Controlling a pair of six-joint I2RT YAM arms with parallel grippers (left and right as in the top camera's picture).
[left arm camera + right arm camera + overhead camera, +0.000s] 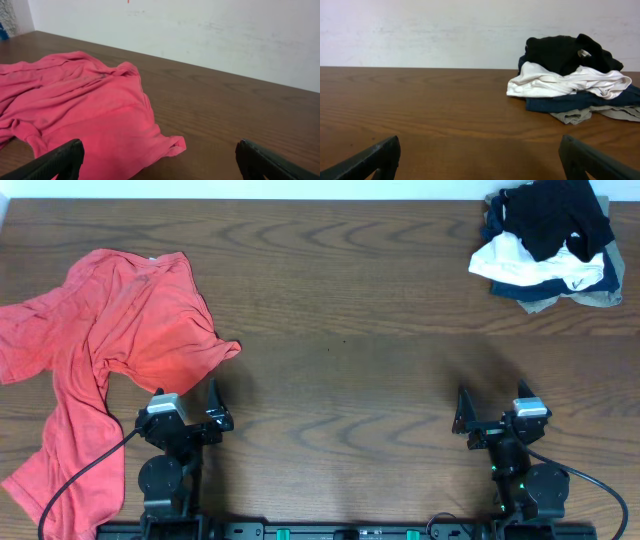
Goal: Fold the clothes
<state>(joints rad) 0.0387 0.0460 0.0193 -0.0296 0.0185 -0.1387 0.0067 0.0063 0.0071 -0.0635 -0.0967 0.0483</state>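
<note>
Left gripper [182,398] and right gripper [494,406] both spread apart, empty; risk: pinching stacked layers of crumpled coral-red cotton T-shirt [130,330] at 10 o'clock likely drags it bunched.

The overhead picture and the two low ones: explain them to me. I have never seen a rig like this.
This is a robot with two arms standing at the near edge of a wooden table. The overhead picture looks straight down on everything. The other two pictures come from small cameras on the arms' wrists, so each looks forward along the table between its own two dark fingers. The left claw faces a crumpled red T-shirt, which lies on the left side of the table. The right claw faces a pile of clothes, black, white, navy and tan, in the far right corner. Both claws are open and hold nothing.
</note>
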